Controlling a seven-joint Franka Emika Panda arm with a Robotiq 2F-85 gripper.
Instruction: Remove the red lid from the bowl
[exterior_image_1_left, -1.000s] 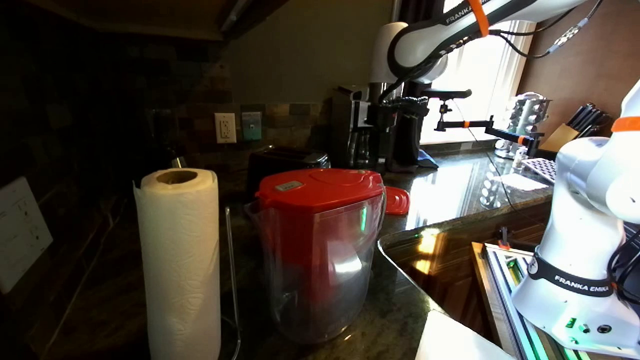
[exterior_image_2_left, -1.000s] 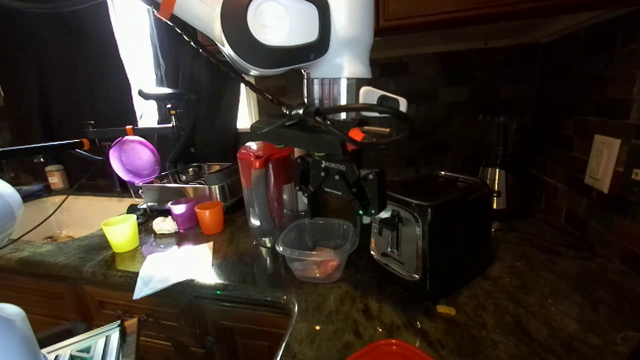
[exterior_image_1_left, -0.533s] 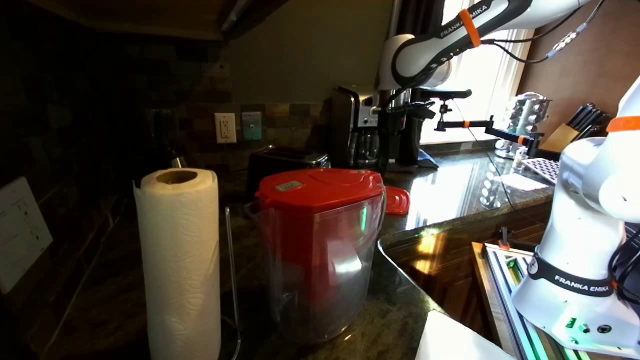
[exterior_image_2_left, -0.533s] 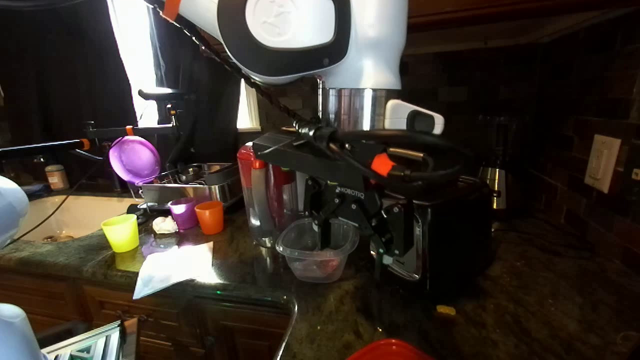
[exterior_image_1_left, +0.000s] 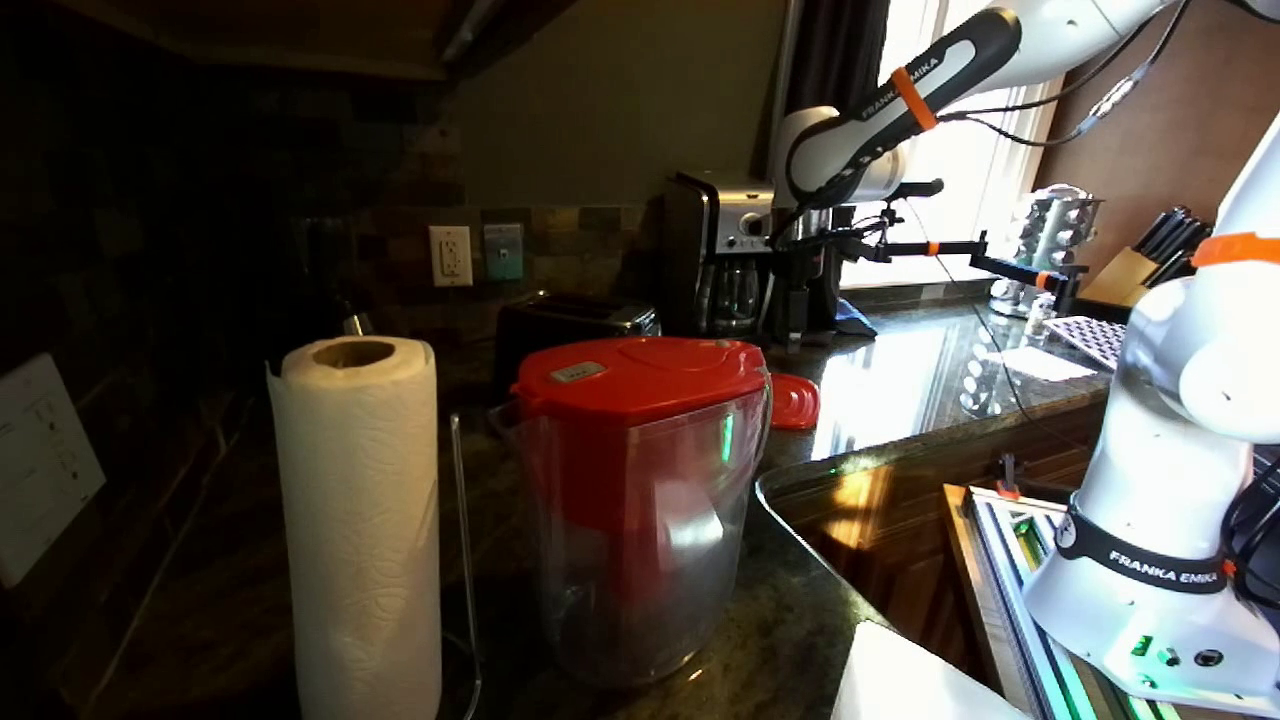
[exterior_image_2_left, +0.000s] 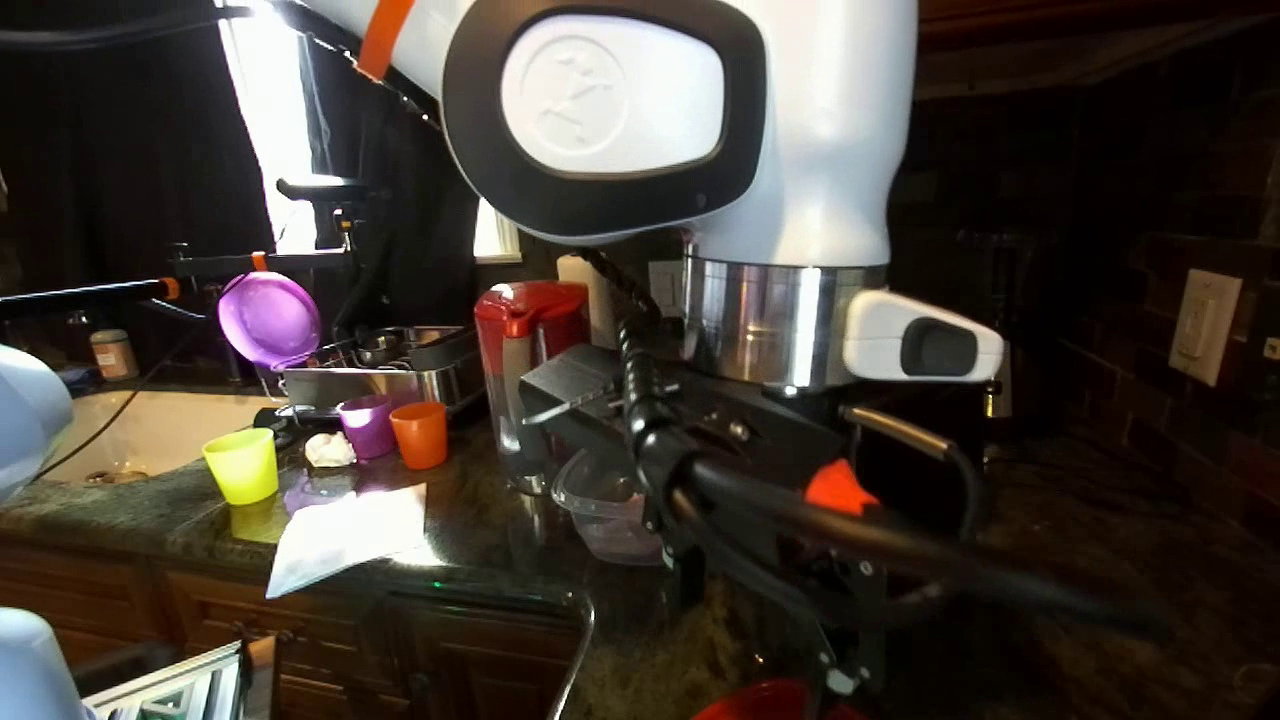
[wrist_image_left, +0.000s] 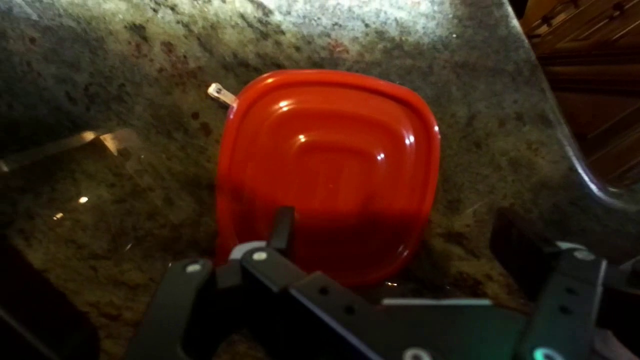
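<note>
In the wrist view, the end effector holds nothing, its jaws standing wide; one shows over the red lid, the other past its edge, so it is not centred between them, and I think a shift toward the first jaw is needed. In an exterior view, the lid lies on the worktop, apart from the partly hidden bowl.

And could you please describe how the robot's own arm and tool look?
The arm is white with black trim, orange bands, black cables and white FRANKA EMIKA lettering on a black strip. The tool is black, with hinged links and pale round pins.
</note>
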